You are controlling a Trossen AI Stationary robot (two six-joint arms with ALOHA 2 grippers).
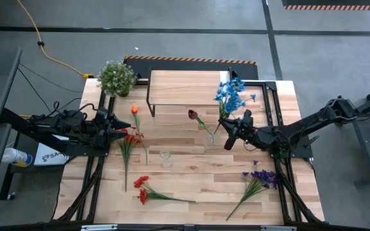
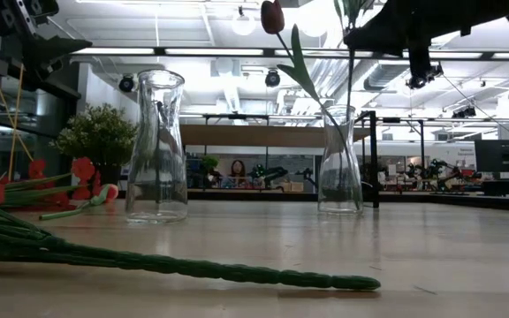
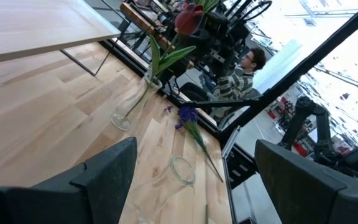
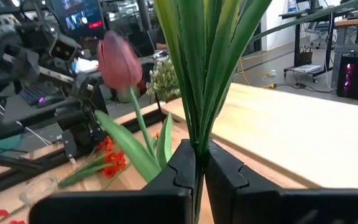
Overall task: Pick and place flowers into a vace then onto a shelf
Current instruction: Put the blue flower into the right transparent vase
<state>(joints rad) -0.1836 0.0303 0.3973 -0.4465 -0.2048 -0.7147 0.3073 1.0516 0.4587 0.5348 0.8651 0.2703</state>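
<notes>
Big wooden table [image 1: 198,176] under both arms. Low shelf [image 1: 185,90] at the far side, light plank top, black legs. Bushy potted plant [image 1: 116,77] just beside the shelf's left end.

Right gripper [image 1: 227,136] near the middle of the table, on the right side, fingers pinched tight on the green stems of the blue flowers [image 1: 230,95]. Blue heads up over the shelf's right end. Stems squeezed between the two dark fingers [image 4: 182,165] in the right wrist view.

Left gripper [image 1: 122,130] on the left side of the table, fingers [image 3: 104,171] spread wide, nothing between them. Red flowers [image 1: 129,142] on the table right below it, orange tulip [image 1: 135,110] just beside.

More red flowers [image 1: 144,187] flat on the table near the front. Purple flowers [image 1: 257,179] flat on the table at the front right.

Glass vase [image 2: 338,159] upright near the right gripper, with the dark red bud [image 1: 193,115] in it, stem leaning. Second glass vase [image 2: 156,146] upright nearer the middle of the table, with no flowers in it.

Person [image 2: 236,170] far off in the room behind the table.
</notes>
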